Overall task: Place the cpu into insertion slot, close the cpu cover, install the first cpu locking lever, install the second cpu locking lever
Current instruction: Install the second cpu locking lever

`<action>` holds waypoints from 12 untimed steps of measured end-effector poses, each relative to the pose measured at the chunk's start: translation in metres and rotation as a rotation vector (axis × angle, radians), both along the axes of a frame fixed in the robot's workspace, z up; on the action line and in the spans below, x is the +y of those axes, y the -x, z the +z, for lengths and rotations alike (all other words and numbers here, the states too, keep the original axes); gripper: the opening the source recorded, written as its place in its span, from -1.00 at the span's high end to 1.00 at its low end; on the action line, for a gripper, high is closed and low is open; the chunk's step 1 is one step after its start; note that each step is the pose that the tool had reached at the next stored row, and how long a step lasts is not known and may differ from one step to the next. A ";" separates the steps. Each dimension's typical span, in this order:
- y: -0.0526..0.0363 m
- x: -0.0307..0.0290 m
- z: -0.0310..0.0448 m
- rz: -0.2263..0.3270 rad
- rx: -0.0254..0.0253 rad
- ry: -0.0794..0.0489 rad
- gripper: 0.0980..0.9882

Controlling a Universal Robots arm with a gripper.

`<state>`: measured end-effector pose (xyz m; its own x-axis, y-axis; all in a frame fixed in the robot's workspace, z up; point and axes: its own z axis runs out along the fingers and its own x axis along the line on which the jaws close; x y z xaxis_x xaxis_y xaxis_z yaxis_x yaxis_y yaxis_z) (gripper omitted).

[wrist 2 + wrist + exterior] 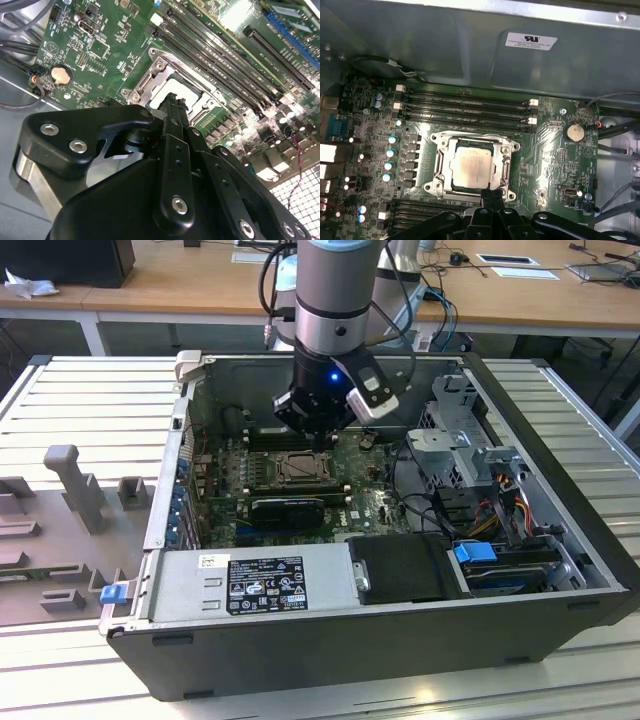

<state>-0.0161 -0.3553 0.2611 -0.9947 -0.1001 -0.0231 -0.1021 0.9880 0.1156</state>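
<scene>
A silver-grey cylindrical arm segment [335, 285] is seen at the exterior view's upper centre, ringed in black, trailed by black cables, ending in a screw-studded matte black gripper [318, 412] lit blue.

Open grey computer case [560, 570] on slatted table [90, 400]; coin battery [574, 132]; black memory slots [465, 102]; blue drive latch [476, 552]
</scene>
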 end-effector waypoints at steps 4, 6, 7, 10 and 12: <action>-0.0001 -0.0044 0.0017 0.000 -0.0001 0.000 0.98; 0.0000 -0.0072 0.0017 0.000 -0.0001 0.000 0.98; 0.0000 -0.0084 0.0017 0.000 -0.0001 0.000 0.98; -0.0001 -0.0152 0.0017 0.000 -0.0001 0.000 0.98; -0.0001 -0.0203 0.0017 0.000 0.0000 0.000 0.98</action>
